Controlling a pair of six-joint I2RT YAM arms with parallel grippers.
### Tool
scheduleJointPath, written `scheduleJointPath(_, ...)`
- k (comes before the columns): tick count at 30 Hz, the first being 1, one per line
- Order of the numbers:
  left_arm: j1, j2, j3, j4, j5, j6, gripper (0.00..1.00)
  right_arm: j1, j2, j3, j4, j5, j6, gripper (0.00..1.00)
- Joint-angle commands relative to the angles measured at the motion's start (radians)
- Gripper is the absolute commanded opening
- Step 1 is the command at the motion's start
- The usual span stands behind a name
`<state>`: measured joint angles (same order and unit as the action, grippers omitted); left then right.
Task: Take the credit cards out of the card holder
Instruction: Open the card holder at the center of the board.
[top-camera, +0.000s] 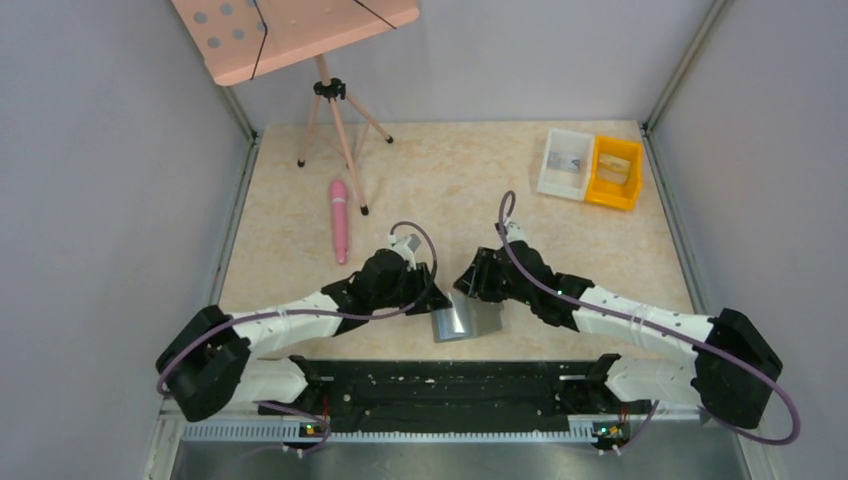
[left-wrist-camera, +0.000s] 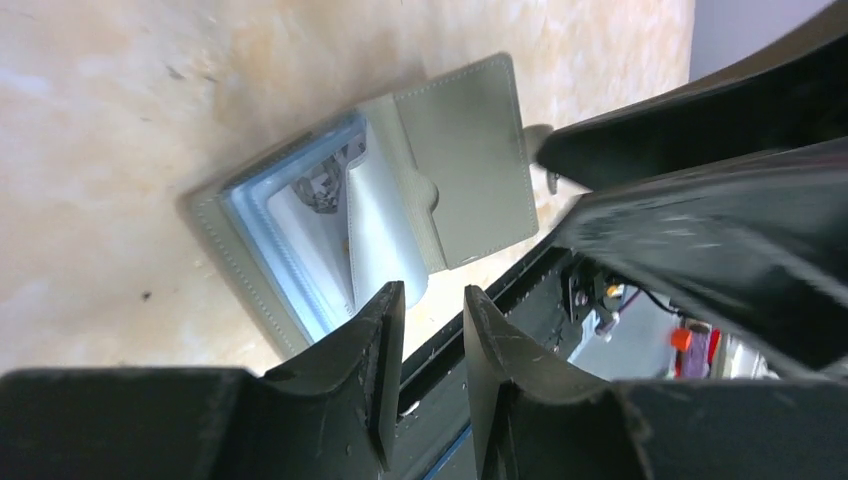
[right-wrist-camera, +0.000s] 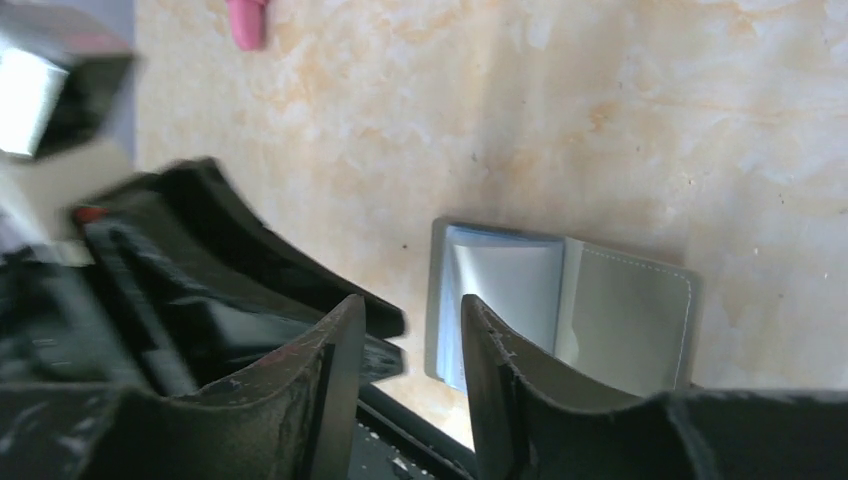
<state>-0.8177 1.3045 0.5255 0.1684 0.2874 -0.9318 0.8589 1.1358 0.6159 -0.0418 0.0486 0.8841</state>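
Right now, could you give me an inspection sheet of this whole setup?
Surface: beige marbled table.
Job's things: card holder lying open near the front edge, something printed in its clear pocket.
Clutter: pink stick, white bin, yellow bin.
Claws: left claw and right claw partly open, empty, beside the card holder.
Cables: purple cable along each arm.
Surroundings: grey walls, tripod with pink board.
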Motion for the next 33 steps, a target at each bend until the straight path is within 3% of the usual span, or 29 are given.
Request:
scheduleJointPath(1,-0.001,-0.157,-0.025,-0.135,-0.209,0.008,0.34,0.080,0.071,0.063,-0.055,0.098,-0.006,0.44)
scheduleJointPath(6,0.000,-0.276,-0.052,-0.258,-0.344,0.004,0.36,0.156,0.181,0.120,-0.128,0.215,-0.015,0.52)
scheduleJointPath(14,0.000,-0.379,-0.100,-0.316,-0.409,-0.015,0.38,0.197,0.336,0.168,-0.155,0.292,-0.019,0.57)
scheduleJointPath(22,0.000,-0.367,-0.100,-0.295,-0.379,-0.015,0.38,0.201,0.342,0.161,-0.202,0.372,-0.010,0.37)
scheduleJointPath(30,0.000,-0.295,-0.053,-0.262,-0.325,-0.007,0.38,0.198,0.244,0.093,-0.173,0.376,0.004,0.35)
scheduleJointPath(33,-0.001,-0.263,-0.046,-0.230,-0.294,-0.006,0.38,0.195,0.205,0.072,-0.175,0.376,0.007,0.39)
